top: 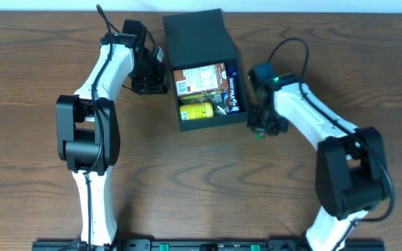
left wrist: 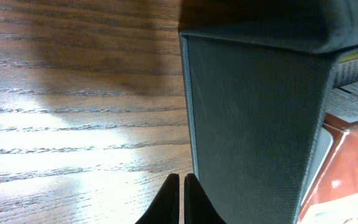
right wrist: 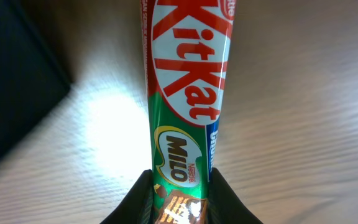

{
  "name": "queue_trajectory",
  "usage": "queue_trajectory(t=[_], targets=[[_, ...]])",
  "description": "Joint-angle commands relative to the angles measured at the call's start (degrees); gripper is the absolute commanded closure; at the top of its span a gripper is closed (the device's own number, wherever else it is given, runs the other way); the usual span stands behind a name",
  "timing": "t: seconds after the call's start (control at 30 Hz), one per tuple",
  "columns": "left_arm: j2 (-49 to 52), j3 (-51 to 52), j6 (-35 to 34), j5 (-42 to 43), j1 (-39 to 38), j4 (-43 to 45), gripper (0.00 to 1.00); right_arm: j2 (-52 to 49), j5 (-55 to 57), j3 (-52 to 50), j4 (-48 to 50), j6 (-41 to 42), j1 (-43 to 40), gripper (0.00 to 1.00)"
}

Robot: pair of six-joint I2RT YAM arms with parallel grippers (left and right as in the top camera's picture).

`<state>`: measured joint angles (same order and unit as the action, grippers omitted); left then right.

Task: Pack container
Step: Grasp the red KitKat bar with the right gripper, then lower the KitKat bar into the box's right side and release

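Between the dark fingers of the right gripper [right wrist: 182, 186] sits the near end of a KitKat bar [right wrist: 185, 93], pinched from both sides. Its red, green and blue wrapper, with a Milo badge, runs straight away from the wrist camera over the wooden table [right wrist: 303, 124]. Whether the far end of the bar rests on the wood cannot be told. Seen from overhead, this gripper is outside the walls of the container [top: 211, 125], just beside its right front corner, and the white right arm bends back toward the table's near edge.

The left gripper [left wrist: 182, 186] has its two fingers pressed together with nothing between them. In its wrist view the tips lie just beside the container's grey outer wall, low over the wood; whether they touch the wall is not clear. From overhead it is at the container's left side.

The container stands at the back middle of the table, between the two arms, with its flap lid [top: 195, 38] open and lying back, away from the robot. Inside it lie an orange-brown packet [top: 201, 78], a yellow packet [top: 195, 110] nearer the front wall, and a blue packet [top: 234, 90] along the right wall.
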<state>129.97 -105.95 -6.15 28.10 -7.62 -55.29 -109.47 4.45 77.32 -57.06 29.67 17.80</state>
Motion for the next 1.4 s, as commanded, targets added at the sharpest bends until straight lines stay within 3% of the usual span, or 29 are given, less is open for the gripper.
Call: queue_trajectory(t=[0.0,0.13,0.27,0.37,0.73,1.07,1.1,1.17,1.2,1.3,1.37], targets=[[-1.9,0.4,-0.3,-0.2,-0.1,-0.3,0.94,5.7,2.8,4.7,0.1,-4.2,-0.5,0.99],[-1.9,0.4,-0.2,-0.2,-0.1,-0.4,0.94,9.6,0.3,7.9,3.1,-10.8,-0.5,0.98],[-1.9,0.4,-0.2,-0.2,-0.1,-0.3,0.94,11.6,-11.6,8.2,9.2,-21.3,-0.3,0.98],[-1.9,0.4,-0.3,-0.2,-0.1,-0.3,0.94,11.0,-15.3,8.2,10.8,-24.1,-0.1,0.99],[-1.9,0.4,-0.2,-0.2,-0.1,-0.4,0.94,5.5,-19.5,8.2,9.7,-27.8,0.6,0.98],[-1.9,0.4,-0.3,-0.2,-0.1,-0.3,0.94,4.3,-19.5,8.1,7.1,-22.8,0.7,0.98],[-1.9,0.4,-0.3,-0.2,-0.1,-0.3,0.94,4.3,-19.5,8.1,7.1,-22.9,0.7,0.88],[-1.9,0.4,-0.3,-0.2,-0.1,-0.3,0.94,4.3,-19.5,8.1,7.3,-22.9,0.7,0.48],[-1.9,0.4,-0.3,-0.2,-0.1,-0.3,0.94,4.3,-19.5,8.1,7.5,-22.9,0.7,0.37],[-1.9,0.4,-0.3,-0.2,-0.1,-0.4,0.94,4.3,-19.5,8.1,7.9,-22.9,0.6,0.22],[-1.9,0.4,-0.3,-0.2,-0.1,-0.4,0.94,4.3,-19.5,8.1,8.2,-22.9,0.6,0.21]])
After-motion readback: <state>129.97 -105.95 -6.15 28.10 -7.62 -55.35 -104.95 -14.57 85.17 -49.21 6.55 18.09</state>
